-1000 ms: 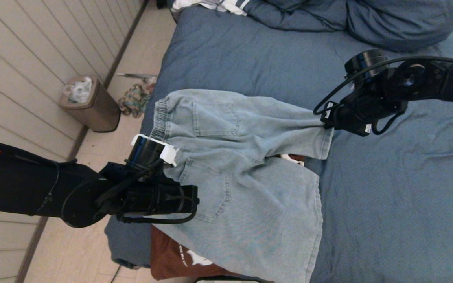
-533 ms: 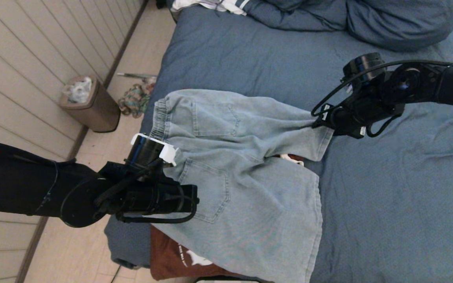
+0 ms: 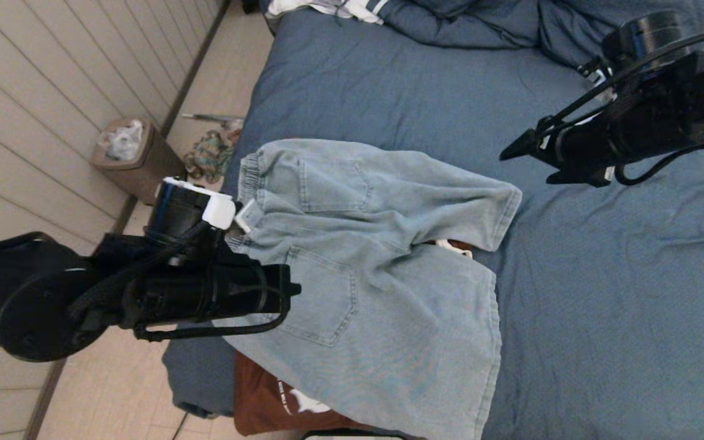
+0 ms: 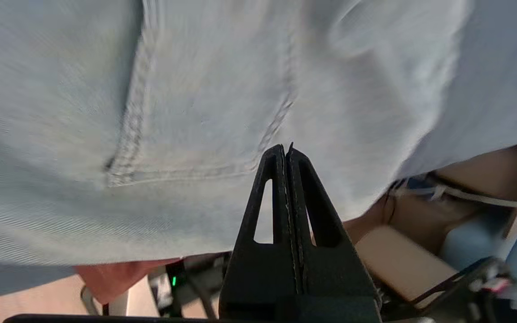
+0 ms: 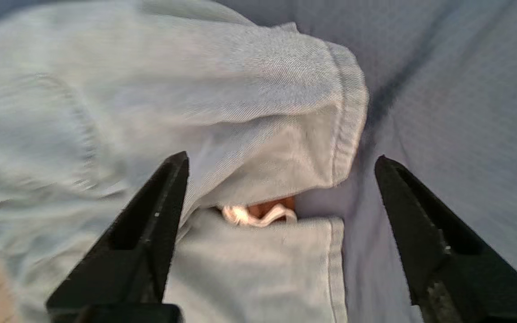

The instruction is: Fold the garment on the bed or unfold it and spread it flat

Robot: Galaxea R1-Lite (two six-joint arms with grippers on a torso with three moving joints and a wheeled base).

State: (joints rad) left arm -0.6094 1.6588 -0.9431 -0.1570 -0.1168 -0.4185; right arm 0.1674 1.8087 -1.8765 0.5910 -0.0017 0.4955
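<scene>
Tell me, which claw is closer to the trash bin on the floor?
Left. The left claw hangs over the shorts' waist side, toward the trash bin; the right claw hovers across the bed.

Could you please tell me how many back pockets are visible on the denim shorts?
2: one pocket on the far leg of the shorts, one pocket on the near leg beside the left hand.

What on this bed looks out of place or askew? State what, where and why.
The light denim shorts lie askew on the bed, with their lower leg hanging past its near edge. A rust-brown garment sticks out from beneath them there, so the shorts are not flat on the sheet.
</scene>
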